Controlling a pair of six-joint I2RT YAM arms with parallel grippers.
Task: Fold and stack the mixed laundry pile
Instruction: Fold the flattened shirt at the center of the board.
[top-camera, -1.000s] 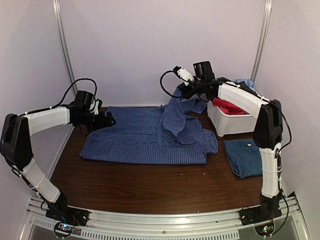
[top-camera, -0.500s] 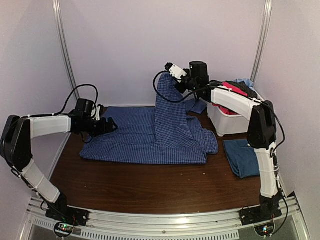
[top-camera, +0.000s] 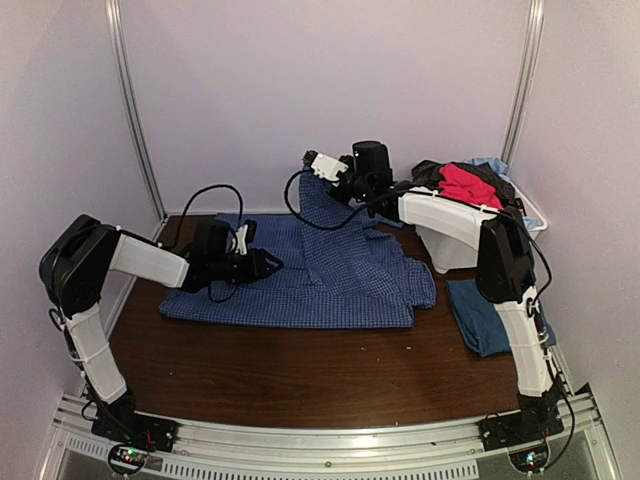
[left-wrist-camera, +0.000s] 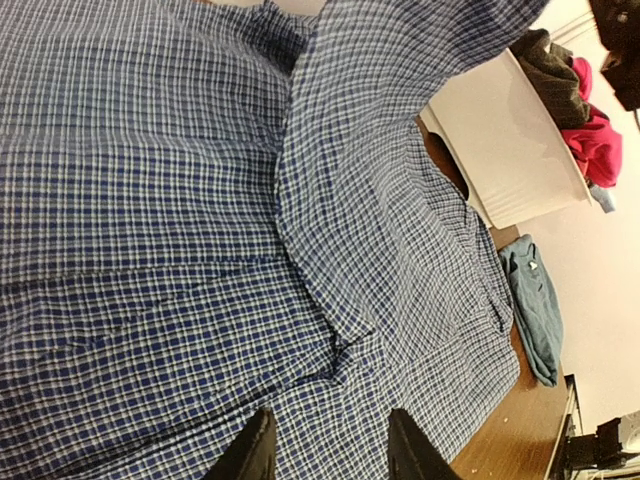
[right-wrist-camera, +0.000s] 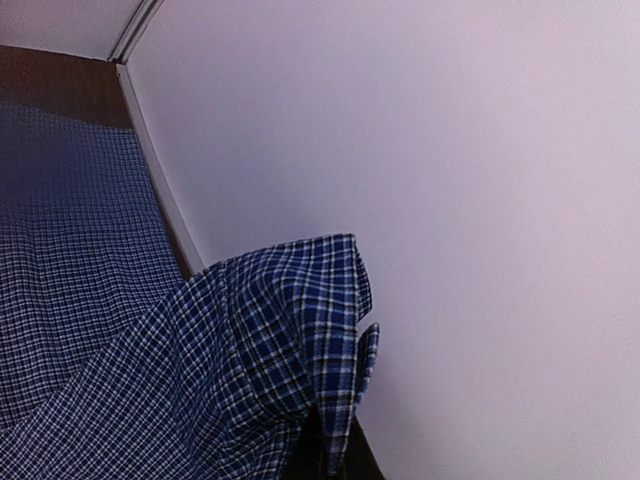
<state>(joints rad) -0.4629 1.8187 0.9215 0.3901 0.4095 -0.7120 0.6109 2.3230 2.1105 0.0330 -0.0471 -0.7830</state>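
Right gripper (top-camera: 312, 176) is pinching blue-and-white checked shirt (top-camera: 330, 280), holding it up | left gripper (left-wrist-camera: 330, 428) is hovering above it, jaws apart

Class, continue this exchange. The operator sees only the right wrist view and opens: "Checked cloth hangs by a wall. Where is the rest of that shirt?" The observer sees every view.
Observer: The checked shirt lies spread on the table; your right gripper holds one part up at the back.
Operator: Where is the other arm?
Observer: The left gripper sits low over the shirt's left half, jaws apart.
Operator: Anything else nearby?
Observer: A white bin with a red garment on top, and a folded blue garment in front of it.
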